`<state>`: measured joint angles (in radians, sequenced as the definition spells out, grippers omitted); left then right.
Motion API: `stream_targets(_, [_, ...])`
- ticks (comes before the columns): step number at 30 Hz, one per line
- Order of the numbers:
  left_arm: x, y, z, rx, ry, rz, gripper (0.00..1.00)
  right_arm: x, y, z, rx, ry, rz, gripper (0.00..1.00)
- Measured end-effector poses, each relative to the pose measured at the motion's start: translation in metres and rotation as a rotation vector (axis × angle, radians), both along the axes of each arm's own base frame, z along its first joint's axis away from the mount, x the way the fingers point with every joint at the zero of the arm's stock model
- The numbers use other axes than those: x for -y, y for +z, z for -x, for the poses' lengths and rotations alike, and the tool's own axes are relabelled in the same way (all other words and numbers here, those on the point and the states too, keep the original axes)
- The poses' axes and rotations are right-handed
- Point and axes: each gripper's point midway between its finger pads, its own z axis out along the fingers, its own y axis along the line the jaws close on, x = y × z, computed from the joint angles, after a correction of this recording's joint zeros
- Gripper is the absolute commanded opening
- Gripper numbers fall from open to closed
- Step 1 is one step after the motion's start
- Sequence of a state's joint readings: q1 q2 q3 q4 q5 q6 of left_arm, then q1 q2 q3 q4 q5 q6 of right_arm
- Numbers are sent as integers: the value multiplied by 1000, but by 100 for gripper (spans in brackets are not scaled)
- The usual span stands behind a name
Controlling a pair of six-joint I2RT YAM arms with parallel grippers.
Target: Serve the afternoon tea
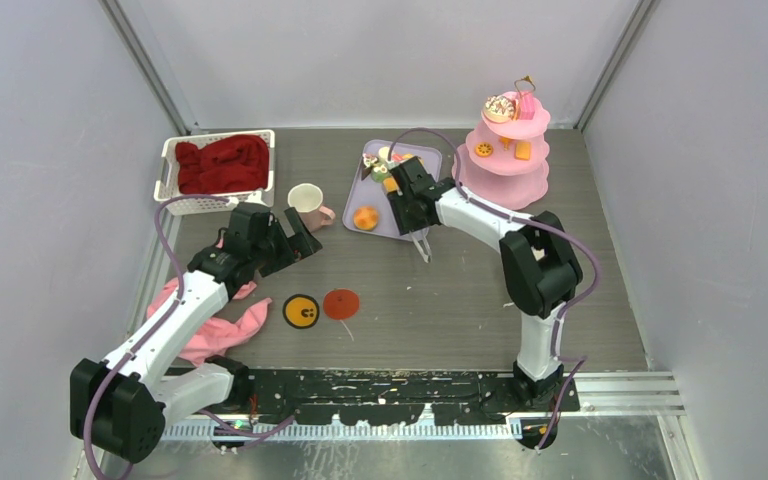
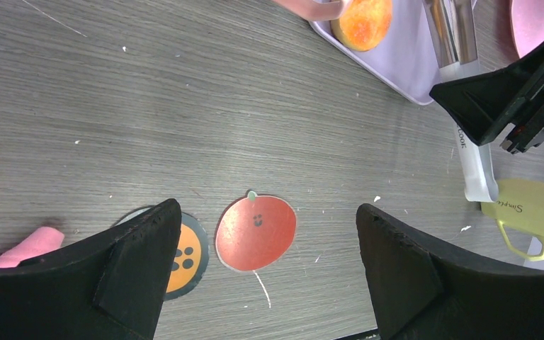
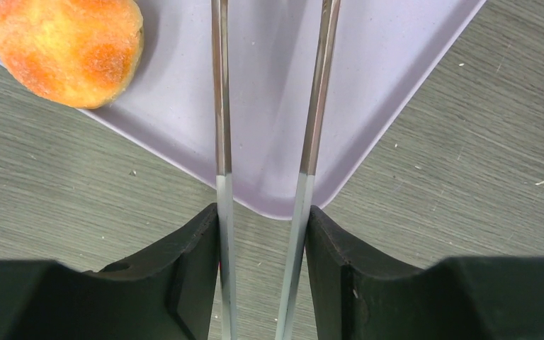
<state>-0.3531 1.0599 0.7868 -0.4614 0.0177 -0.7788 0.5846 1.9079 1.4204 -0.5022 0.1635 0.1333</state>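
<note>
My right gripper (image 1: 412, 212) (image 3: 262, 212) is shut on long metal tweezers (image 3: 219, 106), one finger against each arm. The tweezer arms stand apart and reach over the lilac tray (image 1: 402, 222) (image 3: 269, 85), with nothing between them where they show. An orange sugared donut (image 1: 365, 217) (image 3: 66, 49) (image 2: 360, 21) lies on the tray, left of the tweezers. Small cake pieces (image 1: 380, 165) sit at the tray's far end. A cream mug (image 1: 306, 200) with a pink handle stands left of the tray. Just beside it, my left gripper (image 1: 300, 240) (image 2: 265, 234) hangs open and empty above the table.
A pink tiered stand (image 1: 505, 150) with cakes is at the back right. A white basket (image 1: 172, 170) holds a red cloth. A red coaster (image 1: 340, 303) (image 2: 256, 232) and an orange-black one (image 1: 301, 311) lie mid-table. A pink cloth (image 1: 220, 335) lies left. A pale yellow mug (image 2: 531, 209) stands upright.
</note>
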Motion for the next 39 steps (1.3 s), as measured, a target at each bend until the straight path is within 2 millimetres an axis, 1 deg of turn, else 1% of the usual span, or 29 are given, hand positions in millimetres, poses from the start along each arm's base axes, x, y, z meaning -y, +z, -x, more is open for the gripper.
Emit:
stream_targets(3, [0,0,0,0,0,0,93,0,-4,0,-9,0,6,50])
stream_targets(5, [0,0,0,0,0,0,93,0,-6,-1,-13,0,9,48])
stream_targets(9, [0,1,0,4,2,0,93,-1,-7,-1,-12,0,10,36])
stream_targets(11, [-1,1,0,6,3,0,93,0,-7,-1,-12,0,11,32])
stream_targets(15, [-1,2,0,8,5,-2,93,1,-4,1,-7,0,6,27])
stream_targets(19, [-1,2,0,8,5,-2,93,9,9,15,6,2,-5,27])
stream_targets(26, [-1,1,0,7,4,-2,93,24,42,37,63,1,-45,27])
stream_targets(30, [-1,1,0,5,3,-2,93,34,53,49,84,-7,-58,27])
stream_targets(39, [0,0,1,2,-2,2,93,41,67,55,108,-31,-84,27])
